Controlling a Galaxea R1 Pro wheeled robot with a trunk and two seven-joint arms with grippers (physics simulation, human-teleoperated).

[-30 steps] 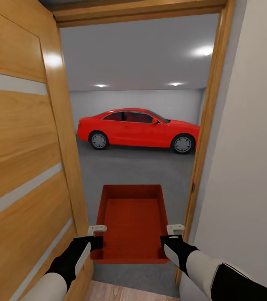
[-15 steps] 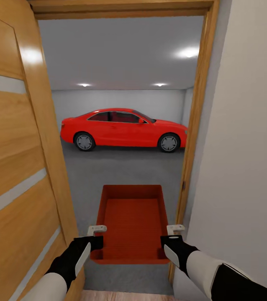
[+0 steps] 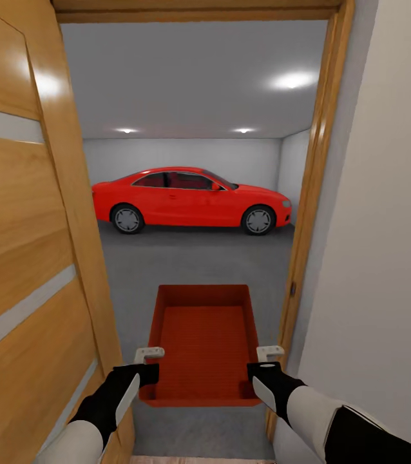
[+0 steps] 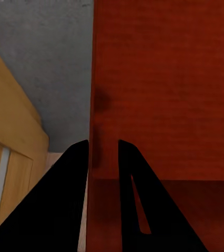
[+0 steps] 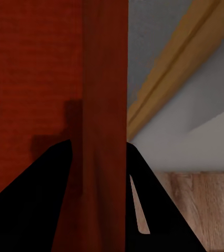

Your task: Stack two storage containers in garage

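Grey concrete garage floor (image 3: pixel 199 264) beyond doorway; orange-red ribbed open-topped storage container (image 3: pixel 204 341), lower centre, apparently light and rigid, side walls clamped by left gripper (image 3: pixel 147 364) and right gripper (image 3: pixel 265 363).

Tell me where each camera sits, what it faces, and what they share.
Head: up high, looking down through the doorway at the container, red car, both forearms.
Left wrist: along the left gripper clamping one container wall; door beside.
Right wrist: along the right gripper on the opposite wall; door frame beyond.
Shared: the container.
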